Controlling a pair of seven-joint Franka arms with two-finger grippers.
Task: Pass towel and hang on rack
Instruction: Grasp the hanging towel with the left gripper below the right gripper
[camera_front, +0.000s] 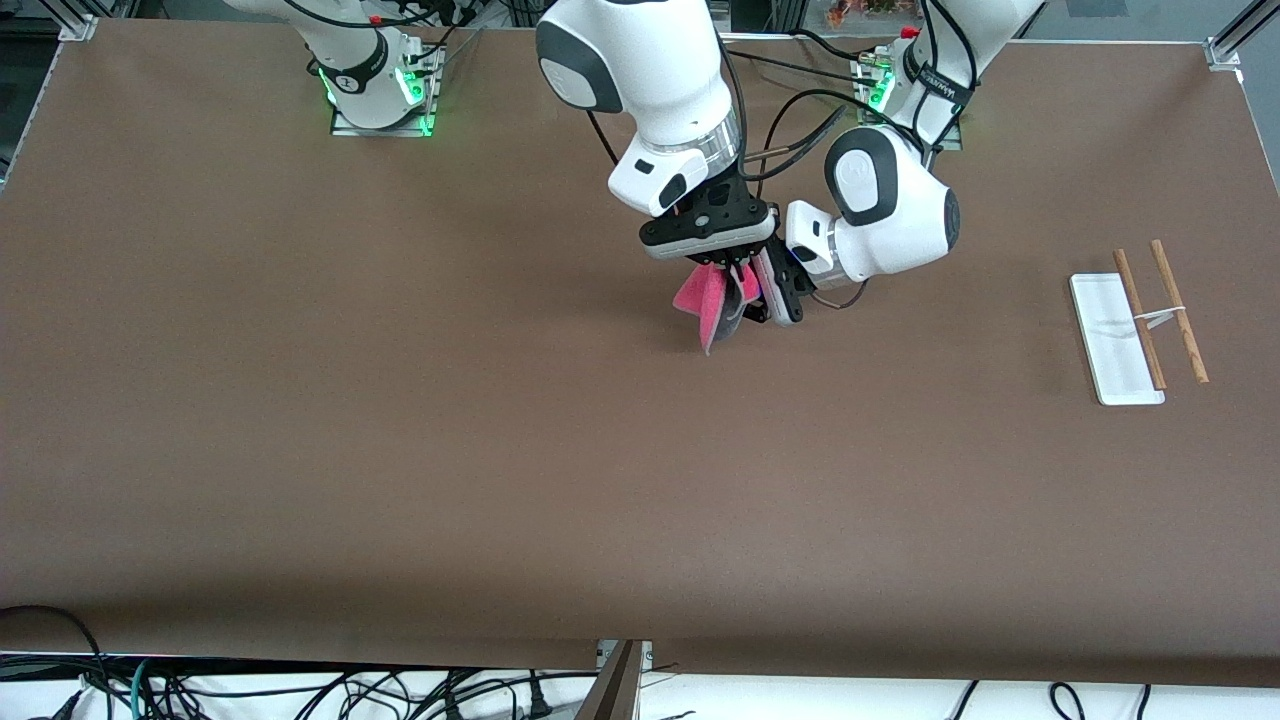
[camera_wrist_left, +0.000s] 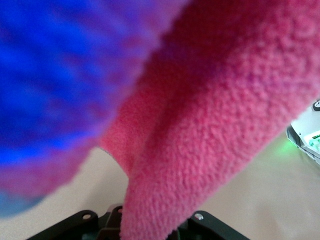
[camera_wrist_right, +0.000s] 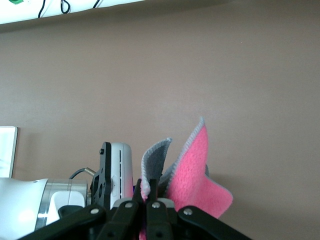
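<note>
The pink towel (camera_front: 705, 300) with its pale grey edge hangs in the air over the middle of the table. My right gripper (camera_front: 730, 270) points down from above and is shut on the towel's upper fold (camera_wrist_right: 151, 187). The rest of the towel (camera_wrist_right: 197, 170) droops below it. My left gripper (camera_front: 765, 297) comes in sideways and sits right against the towel. In the left wrist view the towel (camera_wrist_left: 210, 125) fills the picture and runs down into the jaw area, hiding it. The rack (camera_front: 1140, 325) stands at the left arm's end of the table.
The rack has a flat white base (camera_front: 1112, 345) and two thin wooden rods (camera_front: 1180, 310) joined by a white crosspiece. Both arm bases stand along the table's edge farthest from the front camera. Cables hang below the table's near edge (camera_front: 300, 690).
</note>
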